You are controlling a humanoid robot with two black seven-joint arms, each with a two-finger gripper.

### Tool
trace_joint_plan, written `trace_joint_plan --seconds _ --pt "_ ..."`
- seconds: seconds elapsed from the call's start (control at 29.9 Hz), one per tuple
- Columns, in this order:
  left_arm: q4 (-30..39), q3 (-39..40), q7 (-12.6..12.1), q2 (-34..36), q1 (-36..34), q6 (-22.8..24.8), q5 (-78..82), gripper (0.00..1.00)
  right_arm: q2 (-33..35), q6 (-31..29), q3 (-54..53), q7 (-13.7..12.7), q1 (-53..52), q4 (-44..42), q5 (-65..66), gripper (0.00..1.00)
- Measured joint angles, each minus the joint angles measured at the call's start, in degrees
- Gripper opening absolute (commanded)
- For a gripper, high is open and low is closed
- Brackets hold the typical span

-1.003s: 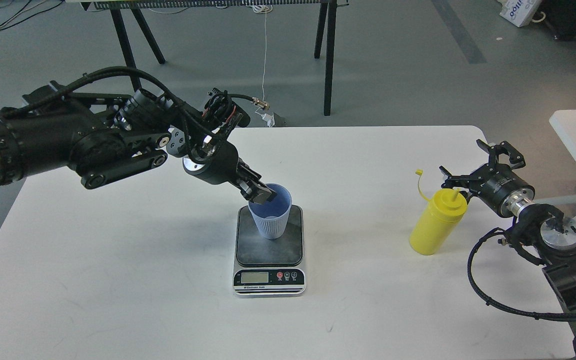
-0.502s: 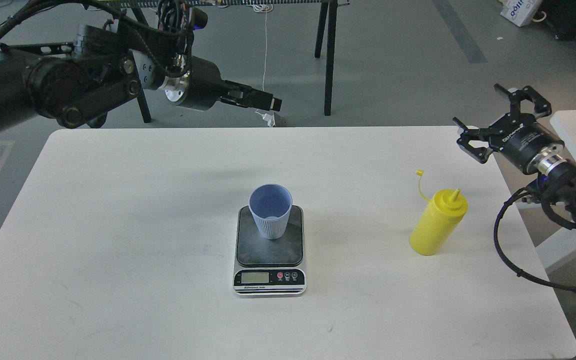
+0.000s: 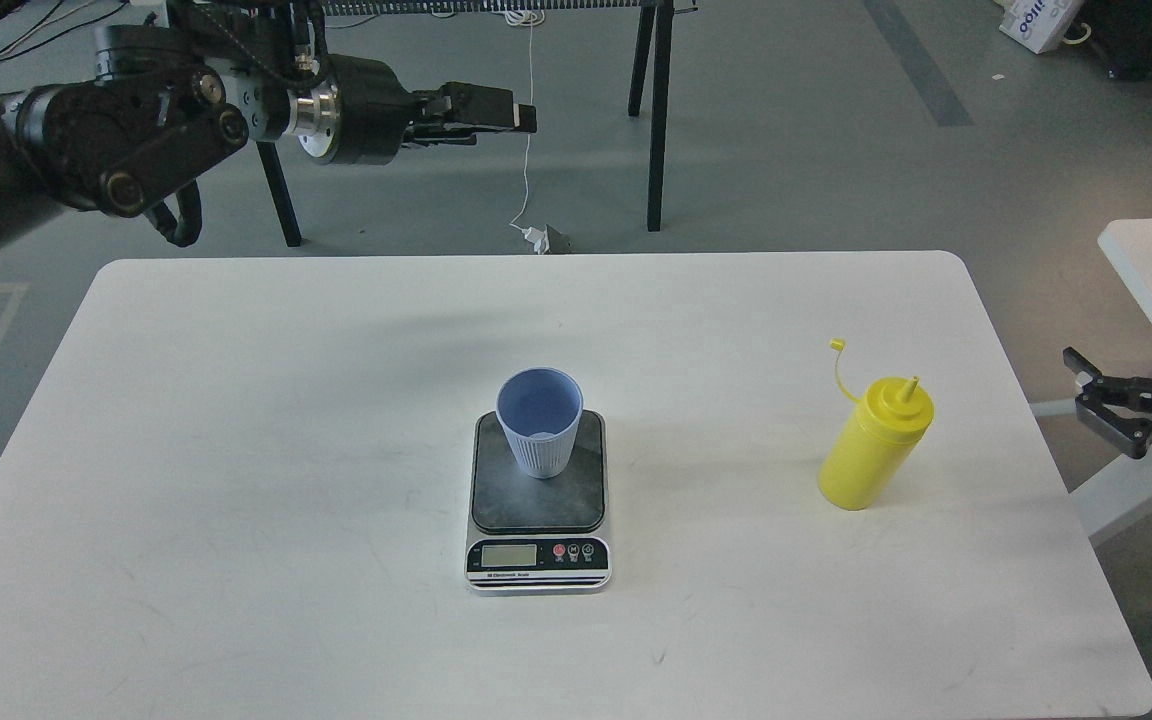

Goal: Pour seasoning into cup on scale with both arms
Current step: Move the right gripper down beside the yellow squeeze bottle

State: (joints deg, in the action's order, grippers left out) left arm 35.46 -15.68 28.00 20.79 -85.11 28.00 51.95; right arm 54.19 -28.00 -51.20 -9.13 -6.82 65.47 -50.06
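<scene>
Currently the small pale blue ribbed plastic cup [image 3: 539, 421] stands upright on the dark grey weighing plate of the flat silver-bodied kitchen scale [image 3: 538, 505], toward the plate's far edge; the scale sits near the middle of the white desk [image 3: 236, 450], slightly closer to the near edge. This placement step reads as complete. The cup interior looks empty, although a small amount of contents could not be ruled out from this angle. The bright yellow plastic squeeze bottle [image 3: 874, 447] stands upright and unheld near the right edge of the desk, well apart from the scale, with its small tethered cap [image 3: 839, 346] hanging off the nozzle, so the nozzle appears uncapped. The left gripper [image 3: 496, 112] is raised beyond the far edge of the desk, clear of all items; its fingers lie close together and hold nothing. The right gripper [image 3: 1136, 400] is off the right edge of the desk, near the bottle but not touching it, fingers spread apart and empty. Remaining work, judged from this layout: grasp the bottle, carry it over the cup, tilt or squeeze to dispense, and return it.
</scene>
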Motion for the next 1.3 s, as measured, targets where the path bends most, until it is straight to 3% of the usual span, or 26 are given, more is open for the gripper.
trace_joint_plan --seconds 0.37,1.3 --pt "-0.11 0.00 0.00 0.48 1.73 0.00 -0.01 0.85 -10.77 0.00 1.53 -0.32 9.92 4.10 3.94 1.00" --pt "-0.12 -0.22 0.00 1.47 4.06 0.00 0.08 0.86 -21.71 0.00 3.83 -0.36 1.65 -5.91 11.43 1.00"
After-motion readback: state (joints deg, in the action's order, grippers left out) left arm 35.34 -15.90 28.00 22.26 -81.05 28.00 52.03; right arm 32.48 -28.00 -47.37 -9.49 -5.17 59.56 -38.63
